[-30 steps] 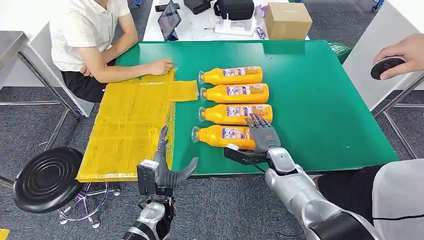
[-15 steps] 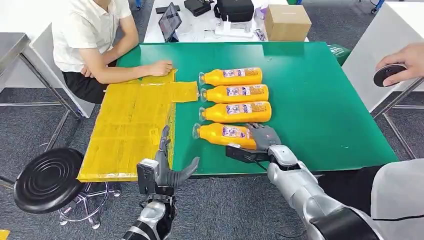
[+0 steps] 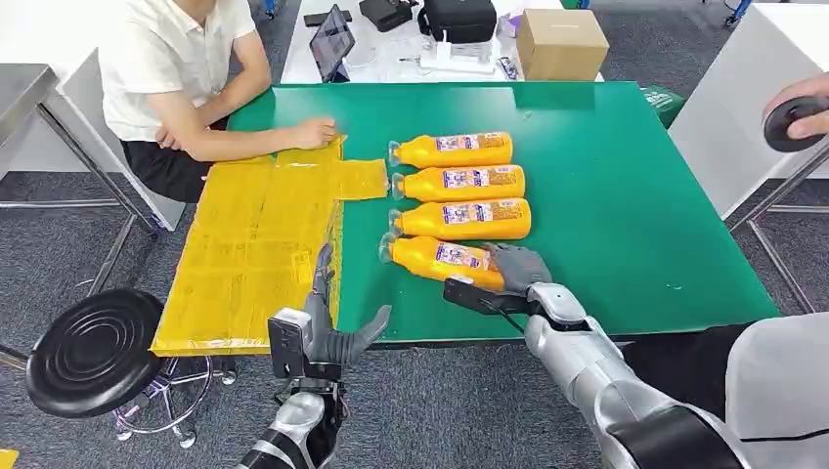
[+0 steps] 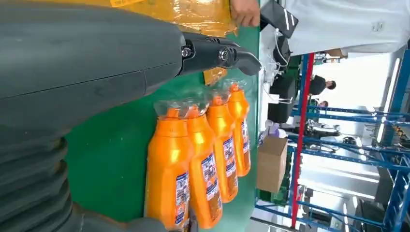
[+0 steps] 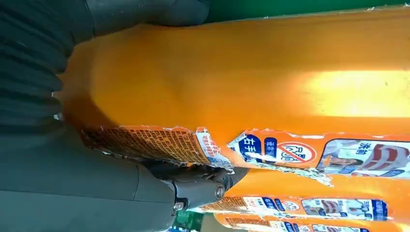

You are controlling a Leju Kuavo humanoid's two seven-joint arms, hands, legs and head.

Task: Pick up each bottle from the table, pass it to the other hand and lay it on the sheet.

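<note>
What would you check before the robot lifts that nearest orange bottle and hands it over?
1. Right robot hand wrapped around the nearest bottle: ok, its fingers lie over the bottle's base end and the right wrist view shows the bottle against the palm.
2. Grip firm enough to lift: cannot tell.
3. Neighbouring bottle apart from the held one: not ok, they lie very close together.
4. Left robot hand ready to receive: ok, it is spread open and holds nothing.
5. Yellow sheet has free room: ok, no bottle lies on it.
6. Person's hand off the sheet: not ok, it rests at the far edge.
</note>
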